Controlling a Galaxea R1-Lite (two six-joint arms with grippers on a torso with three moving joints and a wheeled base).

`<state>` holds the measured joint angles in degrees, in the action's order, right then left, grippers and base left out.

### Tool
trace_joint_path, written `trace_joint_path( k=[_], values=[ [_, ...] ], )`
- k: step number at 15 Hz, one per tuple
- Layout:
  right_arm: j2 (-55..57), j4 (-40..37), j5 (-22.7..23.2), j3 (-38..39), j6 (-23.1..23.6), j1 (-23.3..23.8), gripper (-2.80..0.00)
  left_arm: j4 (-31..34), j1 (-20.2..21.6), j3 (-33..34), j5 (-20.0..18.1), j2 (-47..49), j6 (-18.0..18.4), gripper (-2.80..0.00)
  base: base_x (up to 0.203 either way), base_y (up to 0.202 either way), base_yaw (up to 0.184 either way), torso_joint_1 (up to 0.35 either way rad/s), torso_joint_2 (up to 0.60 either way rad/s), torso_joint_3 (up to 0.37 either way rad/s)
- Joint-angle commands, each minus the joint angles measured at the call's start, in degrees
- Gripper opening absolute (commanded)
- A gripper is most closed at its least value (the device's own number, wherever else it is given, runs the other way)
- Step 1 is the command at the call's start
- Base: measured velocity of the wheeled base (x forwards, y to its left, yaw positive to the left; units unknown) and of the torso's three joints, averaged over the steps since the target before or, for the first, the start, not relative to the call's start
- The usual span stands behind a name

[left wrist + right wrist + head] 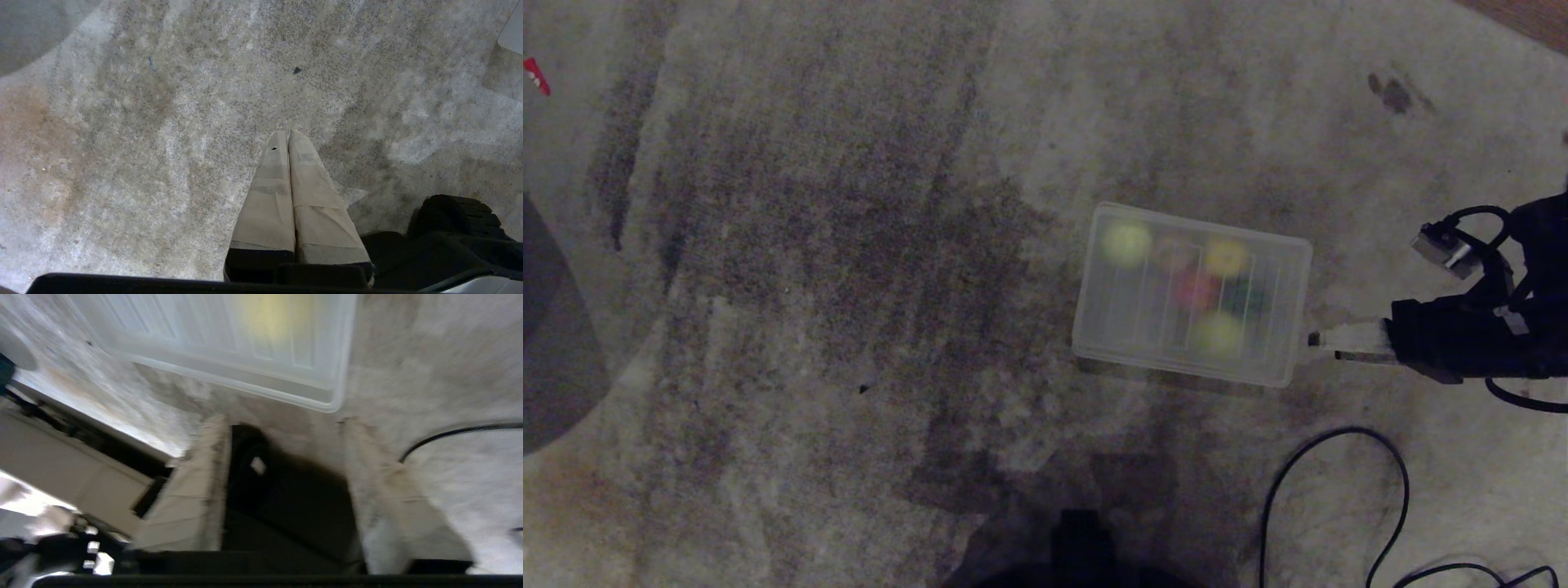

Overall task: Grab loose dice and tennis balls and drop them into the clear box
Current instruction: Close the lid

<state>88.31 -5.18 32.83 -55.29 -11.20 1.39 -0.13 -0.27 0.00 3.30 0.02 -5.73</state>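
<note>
Head view: clear box (1192,294), lidded, on carpet; my right claw (1313,338) beside it.
Right wrist view: claw (282,420) released, empty.
Left wrist view: my left claw (287,132) clenched.

You are looking at what seems a home living space: a worn, mottled grey rug (849,269) is covering the floor, with wood flooring (1531,16) showing past its far corner.
</note>
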Motion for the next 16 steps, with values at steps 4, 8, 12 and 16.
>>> trace_joint_path(
  k=[4,8,12,16],
  values=[
    [8.1,2.44,-11.07,-4.29,-9.58,-6.71,-2.8,-0.04,0.0,0.09,0.04,0.06,-0.07,-2.8,0.0,0.0,0.0,0.0,0.0,0.0],
    [10.87,3.08,-16.23,-8.4,-15.12,-12.57,-2.8,-0.04,0.0,0.09,0.04,0.0,-0.07,-2.8,0.0,0.0,0.0,0.0,0.0,0.0],
    [10.17,2.72,-15.01,-8.61,-13.91,-13.12,-2.8,-0.04,0.0,0.09,0.04,-0.02,-0.07,-2.8,0.0,0.0,0.0,0.0,0.0,0.0],
    [13.2,3.07,-16.82,-9.13,-13.67,-12.12,-2.8,-0.04,0.0,0.09,0.04,-0.02,-0.07,-2.8,0.0,0.0,0.0,0.0,0.0,0.0]
  ],
)
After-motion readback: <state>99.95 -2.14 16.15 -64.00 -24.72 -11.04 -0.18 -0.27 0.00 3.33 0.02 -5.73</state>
